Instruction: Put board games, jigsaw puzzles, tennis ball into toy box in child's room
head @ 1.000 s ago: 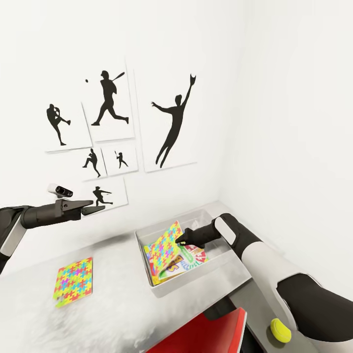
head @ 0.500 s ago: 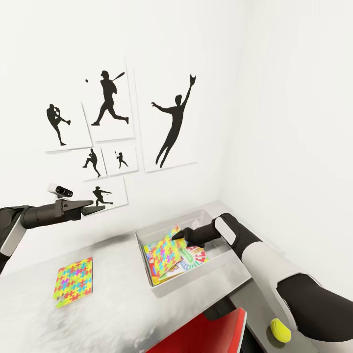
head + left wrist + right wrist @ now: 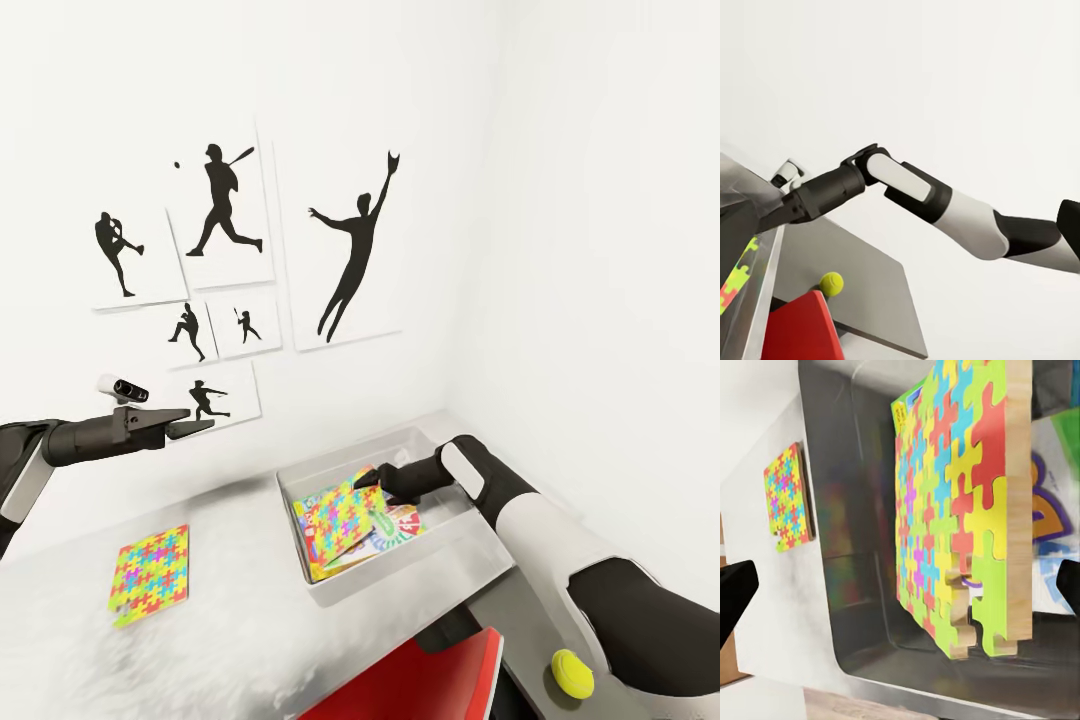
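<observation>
The light-grey toy box point(image 3: 455, 550) stands on the table near the wall corner. A bright jigsaw puzzle point(image 3: 335, 510) lies in it, slanted over printed board games point(image 3: 398, 528). In the right wrist view that puzzle point(image 3: 945, 510) leaves bare box floor showing to its left. My right gripper point(image 3: 368, 482) hovers open just above the puzzle's far edge, holding nothing. A second jigsaw puzzle point(image 3: 150, 575) lies flat on the table to the left. The tennis ball point(image 3: 572, 672) rests at the table's near right corner. My left gripper point(image 3: 195, 420) hangs open and empty, high at the left.
A red chair point(image 3: 420, 680) sits tucked under the table's front edge. White walls close the table in behind and on the right, with black sports-silhouette pictures point(image 3: 350, 250) on the back wall. The left wrist view shows the ball point(image 3: 832, 283) beside the chair point(image 3: 799, 330).
The jigsaw puzzle that stood steeply tilted in the box has dropped lower and flatter onto the board games. My right gripper has let go and drawn slightly up and back. The left arm is still.
</observation>
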`<state>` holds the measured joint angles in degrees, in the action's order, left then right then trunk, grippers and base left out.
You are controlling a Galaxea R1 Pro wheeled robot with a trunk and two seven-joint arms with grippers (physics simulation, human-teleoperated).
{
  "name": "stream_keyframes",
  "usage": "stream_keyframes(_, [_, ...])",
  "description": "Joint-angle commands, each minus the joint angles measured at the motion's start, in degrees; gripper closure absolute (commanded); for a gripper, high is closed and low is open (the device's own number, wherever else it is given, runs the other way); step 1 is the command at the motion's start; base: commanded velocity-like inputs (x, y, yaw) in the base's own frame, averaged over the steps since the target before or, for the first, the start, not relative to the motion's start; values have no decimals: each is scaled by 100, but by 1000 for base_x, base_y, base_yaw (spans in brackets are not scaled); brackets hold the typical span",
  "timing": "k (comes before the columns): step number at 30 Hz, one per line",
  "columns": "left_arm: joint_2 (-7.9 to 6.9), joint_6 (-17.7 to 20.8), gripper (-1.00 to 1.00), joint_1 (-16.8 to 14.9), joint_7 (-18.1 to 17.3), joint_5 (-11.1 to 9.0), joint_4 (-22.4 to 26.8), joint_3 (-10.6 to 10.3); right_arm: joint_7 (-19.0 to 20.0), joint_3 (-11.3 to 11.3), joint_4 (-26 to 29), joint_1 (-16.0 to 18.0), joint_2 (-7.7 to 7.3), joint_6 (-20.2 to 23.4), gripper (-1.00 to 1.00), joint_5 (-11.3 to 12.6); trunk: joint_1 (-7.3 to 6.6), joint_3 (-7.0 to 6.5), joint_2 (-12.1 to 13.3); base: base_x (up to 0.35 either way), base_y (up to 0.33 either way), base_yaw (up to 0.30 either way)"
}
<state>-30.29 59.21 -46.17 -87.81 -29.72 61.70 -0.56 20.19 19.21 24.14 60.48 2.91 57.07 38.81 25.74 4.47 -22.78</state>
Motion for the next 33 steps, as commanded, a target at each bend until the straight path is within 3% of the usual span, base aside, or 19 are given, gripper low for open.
stream_keyframes(1, [-3,59,-100,-6,-23,-4,0,-6,54,7,1,7,-47,-2,-100,-49,4,13,-14,0,0,0])
stream_keyframes(5, [-3,58,-100,-6,-24,-1,0,-6,19,-19,25,36,-243,-24,-100,-49,4,13,-14,0,0,0])
stream_keyframes(11, [-3,56,-100,-6,-21,1,0,-6,-28,-23,29,42,-405,-175,-100,-49,4,13,-14,0,0,0])
stream_keyframes(18, [-3,55,-100,-6,-17,9,0,-6,-197,-42,30,42,-488,-368,-100,-38,4,13,-14,0,0,0])
stream_keyframes(22, [-19,46,-100,-6,-25,-2,0,-20,-126,-145,123,13,-681,-417,-100,20,4,13,-14,0,0,0])
stream_keyframes(27, [-167,22,-100,22,-77,-7,0,-24,87,-642,1012,-303,-825,-349,-100,47,4,13,-14,0,0,0])
stream_keyframes(33, [-645,-26,-100,146,-219,-17,-9,50,1165,-995,3156,-1594,-1001,-279,-100,38,4,13,-14,0,0,0])
